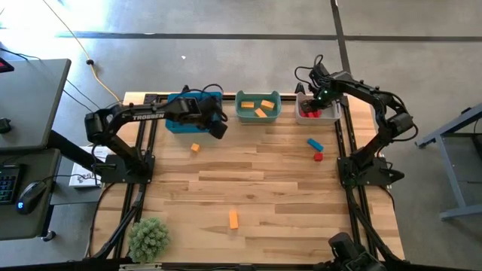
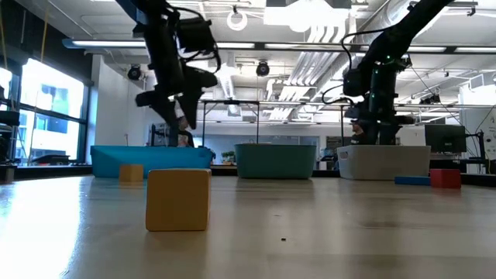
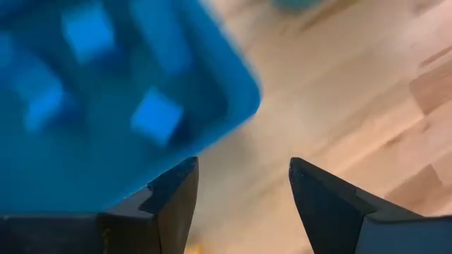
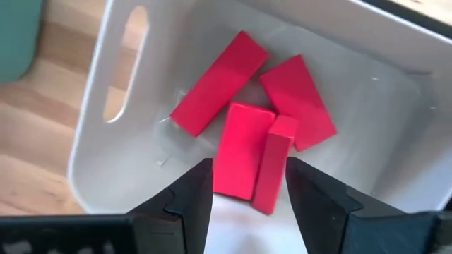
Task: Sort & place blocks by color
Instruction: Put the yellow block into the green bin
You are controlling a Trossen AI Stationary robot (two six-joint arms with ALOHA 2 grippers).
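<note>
Your right tool (image 4: 248, 185) hangs spread over the white bin (image 4: 395, 120), above the four red blocks (image 4: 244, 152) lying inside, because red belongs there; your left tool (image 3: 244, 187), spread and empty, hovers beside the blue bin (image 3: 233, 92); orange, blue and red pieces wait on the desk (image 1: 263, 173).

The tabletop (image 1: 256, 184) is pale wood in light and tan strips. At its far edge stand a bright blue bin (image 1: 175, 123) holding blue blocks (image 3: 157, 116), a teal bin (image 1: 258, 117) holding orange blocks (image 1: 263, 108), and a white bin (image 4: 99, 152) holding red blocks (image 4: 244, 144). Loose on the wood lie two orange blocks (image 1: 233, 219), one blue block (image 1: 314, 144) and one red block (image 1: 318, 156). A green plant (image 1: 148, 239) sits at the near left corner. Both arms are black.
</note>
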